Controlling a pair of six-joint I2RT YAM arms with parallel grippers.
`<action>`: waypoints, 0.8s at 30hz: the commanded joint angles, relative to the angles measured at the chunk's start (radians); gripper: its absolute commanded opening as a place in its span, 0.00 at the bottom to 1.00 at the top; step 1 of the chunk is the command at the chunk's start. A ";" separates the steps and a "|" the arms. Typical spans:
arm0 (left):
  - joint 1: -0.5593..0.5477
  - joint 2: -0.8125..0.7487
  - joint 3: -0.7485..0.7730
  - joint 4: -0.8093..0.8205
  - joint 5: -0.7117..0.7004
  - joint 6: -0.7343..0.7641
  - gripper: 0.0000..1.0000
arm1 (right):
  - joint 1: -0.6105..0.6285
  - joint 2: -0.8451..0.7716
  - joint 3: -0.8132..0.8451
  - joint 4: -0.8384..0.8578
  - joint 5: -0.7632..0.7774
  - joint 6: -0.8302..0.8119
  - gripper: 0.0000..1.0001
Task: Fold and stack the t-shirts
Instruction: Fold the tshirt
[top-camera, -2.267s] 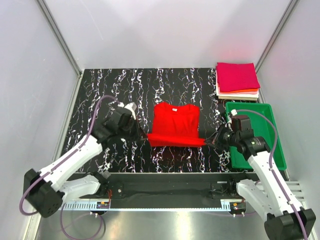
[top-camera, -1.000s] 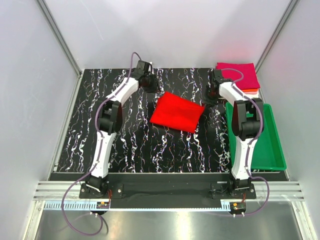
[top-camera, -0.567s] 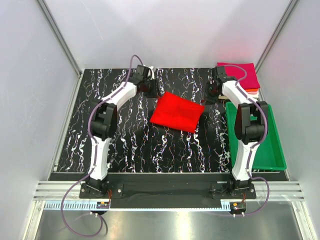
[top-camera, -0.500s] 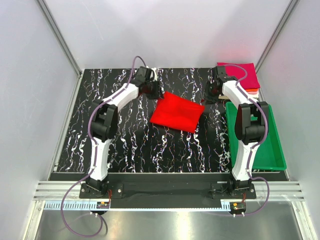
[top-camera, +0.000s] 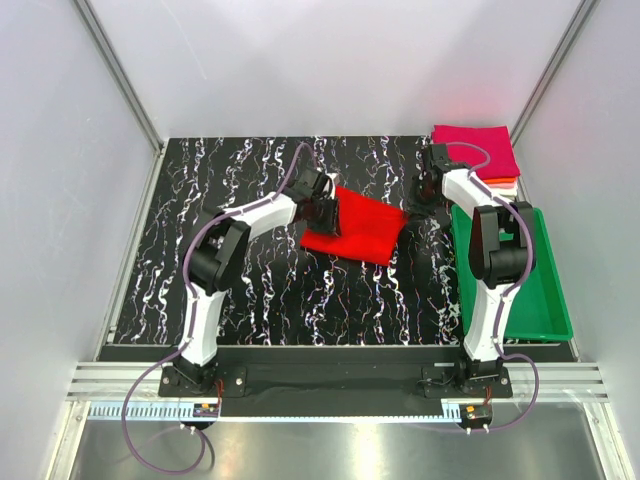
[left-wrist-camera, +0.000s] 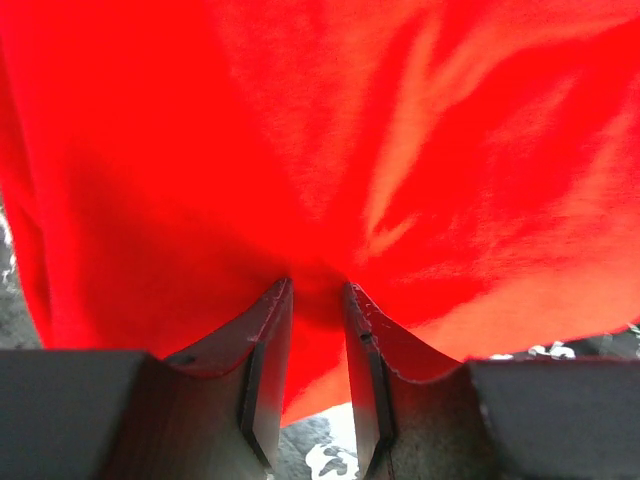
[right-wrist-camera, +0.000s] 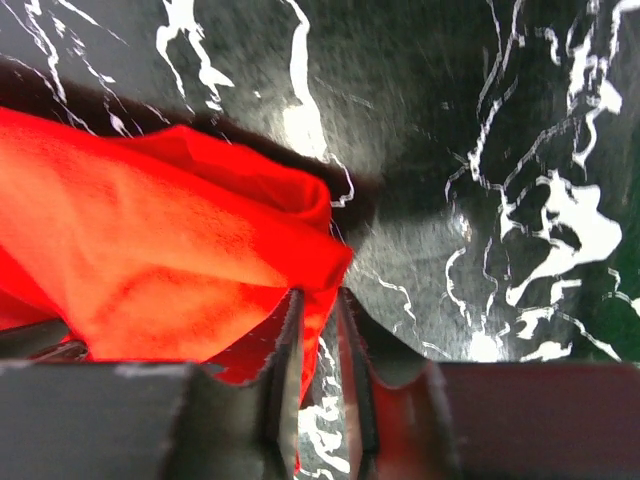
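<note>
red shirt (top-camera: 360, 228) lies folded and skewed on the table (top-camera: 250, 290), toward the back, between the 2 arms. left gripper (left-wrist-camera: 318, 300) is part open over its left part, cloth not yet pinched between the fingers. right gripper (right-wrist-camera: 318, 335) pinches the right corner, cloth tip in the narrow gap. stack (top-camera: 476, 152) of folded shirts, magenta on top, sits back right behind the tray (top-camera: 545, 300), apart from the red shirt.
</note>
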 joint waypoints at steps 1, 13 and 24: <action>-0.017 -0.082 -0.039 0.069 -0.096 0.011 0.33 | -0.002 0.026 0.039 0.072 -0.002 -0.013 0.22; -0.046 -0.205 -0.178 0.181 -0.064 -0.046 0.37 | -0.005 0.159 0.181 0.133 -0.028 -0.086 0.16; 0.129 -0.085 0.085 0.039 -0.105 0.066 0.47 | -0.005 -0.049 0.097 0.070 -0.230 -0.037 0.46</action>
